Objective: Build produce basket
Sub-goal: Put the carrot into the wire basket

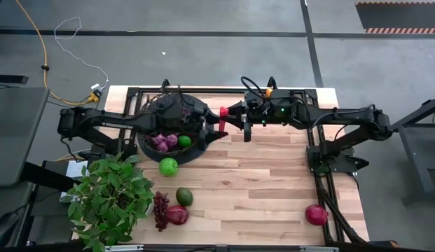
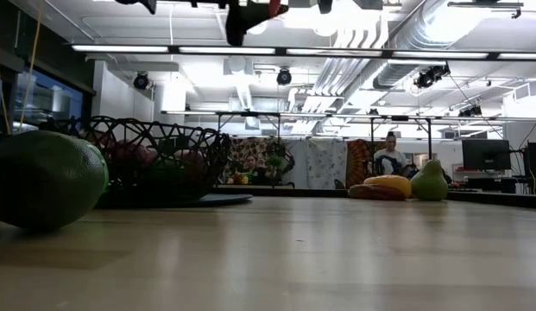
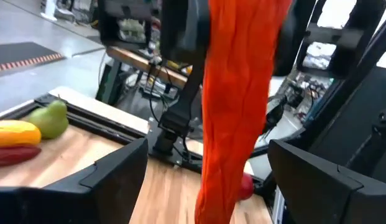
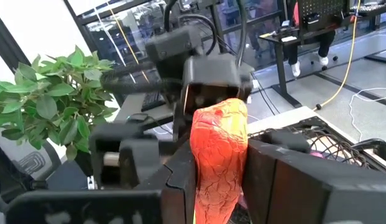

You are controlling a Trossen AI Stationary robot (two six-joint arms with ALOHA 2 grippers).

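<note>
Produce loose on table [image 1: 273, 182]: two pomegranates [image 1: 316, 214], one avocado [image 1: 184, 197].

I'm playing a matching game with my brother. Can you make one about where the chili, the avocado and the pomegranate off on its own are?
Things:
1. red chili
2. avocado
3. lone pomegranate

Places:
A. alone on the table's right side
B. pinched in the right gripper's fingers, up in the air by the basket
C. on the table, near the grape bunch

Pairs: 1-B, 2-C, 3-A
</note>
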